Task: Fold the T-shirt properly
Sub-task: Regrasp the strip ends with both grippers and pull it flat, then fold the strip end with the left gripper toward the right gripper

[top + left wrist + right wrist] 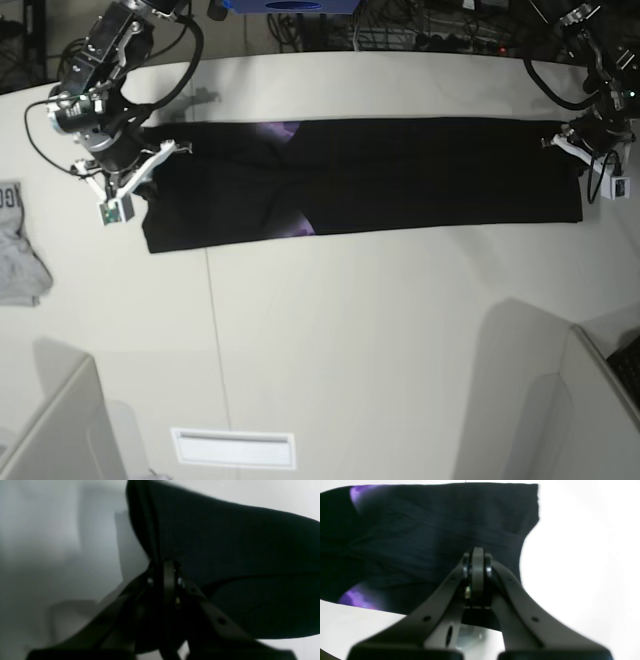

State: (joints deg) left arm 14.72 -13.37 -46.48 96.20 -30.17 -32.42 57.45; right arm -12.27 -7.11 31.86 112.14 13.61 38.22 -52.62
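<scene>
T-shirt (400, 175): lay flat on the counter (350, 340) as a long black band, folded lengthwise, spanning from 9 o'clock to 3 o'clock across the upper half of the base view. Purple print (285, 135) exposed near the band's left-centre, at the upper edge and again at the lower edge. Lower left corner of the band extended slightly toward 7 o'clock.

Right gripper (150, 160): positioned at the 9 o'clock end of the band. In the right wrist view, jaws seen pressed together on black cloth (420, 542), with the fabric drawn into ridges running toward the pinch point and purple patches at the far left.

Left gripper (580, 140): positioned at the 3 o'clock end of the band. In the left wrist view, jaws seen closed on a dark fold of the shirt (225, 542), with cloth raised and bulging toward 2 o'clock above the pale counter surface. Image blurred and dim; finer detail not discernible.

Small grey garment (18, 250): lay crumpled at the 9 o'clock edge of the counter, well apart from the shirt.

White rectangular label (233, 448): lay at 7 o'clock near the front edge.
</scene>
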